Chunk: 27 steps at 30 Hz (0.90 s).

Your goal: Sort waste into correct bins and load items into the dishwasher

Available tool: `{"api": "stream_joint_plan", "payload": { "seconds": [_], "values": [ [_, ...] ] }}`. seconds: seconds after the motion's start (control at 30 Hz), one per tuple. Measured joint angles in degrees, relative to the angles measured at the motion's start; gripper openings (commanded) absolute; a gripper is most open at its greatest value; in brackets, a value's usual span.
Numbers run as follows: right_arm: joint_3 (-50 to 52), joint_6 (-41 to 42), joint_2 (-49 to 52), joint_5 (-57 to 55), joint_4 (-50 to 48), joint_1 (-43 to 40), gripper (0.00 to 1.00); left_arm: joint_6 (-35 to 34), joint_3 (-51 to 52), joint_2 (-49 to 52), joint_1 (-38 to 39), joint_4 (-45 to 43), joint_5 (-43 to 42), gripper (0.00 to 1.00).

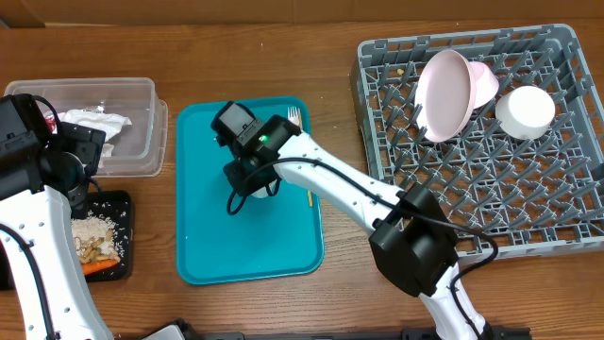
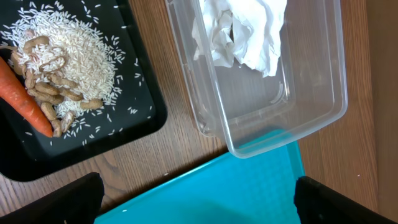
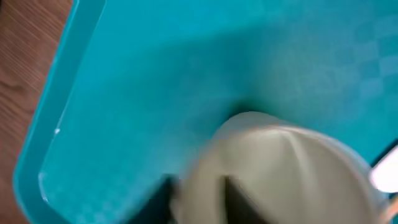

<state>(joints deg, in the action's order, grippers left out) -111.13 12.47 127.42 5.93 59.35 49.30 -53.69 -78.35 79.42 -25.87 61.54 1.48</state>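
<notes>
A wooden desk (image 1: 340,47) is being seen from overhead. A teal serving tray (image 1: 203,236) is lying at its centre. The right tool (image 1: 252,182) is hanging low over this tray, directly above a small white cup (image 3: 280,174) that is sitting on the teal surface. The wrist view is blurred, so it cannot be told whether this tool is open, closed or gripping the cup. A white plastic fork (image 1: 294,115) is lying at the tray's 1 o'clock corner.

At the desk's 2 o'clock, a grey dish rack (image 1: 566,189) is holding a pale-pink plate (image 1: 445,93) standing on edge. A white bowl (image 1: 525,111) is sitting at the plate's 3 o'clock, and a second bowl (image 1: 486,83) is peeking out behind the plate.

At 10 o'clock, a clear plastic tub (image 2: 311,81) is holding a crumpled white napkin (image 2: 242,31). At 8 o'clock, a black tray (image 2: 81,146) is carrying beige food scraps (image 2: 68,56) and an orange carrot stick (image 2: 25,93).

The left tool (image 2: 198,202) is hovering near both bins, its fingers spread wide and holding nothing.
</notes>
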Motion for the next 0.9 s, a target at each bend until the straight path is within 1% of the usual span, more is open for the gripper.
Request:
{"api": "stream_joint_plan", "payload": {
  "seconds": [0.03, 0.1, 0.13, 0.17, 0.33, 0.47, 0.57, 0.67, 0.77, 0.9],
  "values": [
    [0.0, 0.2, 0.0, -0.4, 0.0, 0.1, 0.87, 0.0, 0.0, 0.0, 0.0, 0.0, 0.0, 1.00],
    [0.0, 0.8, 0.0, -0.8, -0.2, 0.1, 0.93, 0.0, 0.0, 0.0, 0.0, 0.0, 0.0, 1.00],
    [0.0, 0.9, 0.0, -0.6, -0.3, 0.1, 0.98, 0.0, 0.0, 0.0, 0.0, 0.0, 0.0, 1.00],
    [0.0, 0.9, 0.0, -0.4, -0.4, 0.1, 1.00, 0.0, 0.0, 0.0, 0.0, 0.0, 0.0, 1.00],
    [-0.8, 1.0, 0.0, 1.2, 1.1, -0.1, 1.00, 0.0, 0.0, 0.0, 0.0, 0.0, 0.0, 1.00],
    [-4.1, 1.0, -0.1, 1.7, 4.0, -0.5, 1.00, 0.0, 0.0, 0.0, 0.0, 0.0, 0.0, 1.00],
    [-7.9, 1.0, -1.6, 1.8, 6.8, -1.5, 1.00, 0.0, 0.0, 0.0, 0.0, 0.0, 0.0, 1.00],
    [-10.6, 1.0, -6.0, 2.0, 9.3, -3.8, 1.00, 0.0, 0.0, 0.0, 0.0, 0.0, 0.0, 1.00],
    [-11.7, 1.0, -11.6, 0.3, 12.0, -7.6, 1.00, 0.0, 0.0, 0.0, 0.0, 0.0, 0.0, 1.00],
    [-12.7, 2.3, -18.0, -3.8, 17.3, -17.5, 1.00, 0.0, 0.0, 0.0, 0.0, 0.0, 0.0, 1.00]
  ]
}}
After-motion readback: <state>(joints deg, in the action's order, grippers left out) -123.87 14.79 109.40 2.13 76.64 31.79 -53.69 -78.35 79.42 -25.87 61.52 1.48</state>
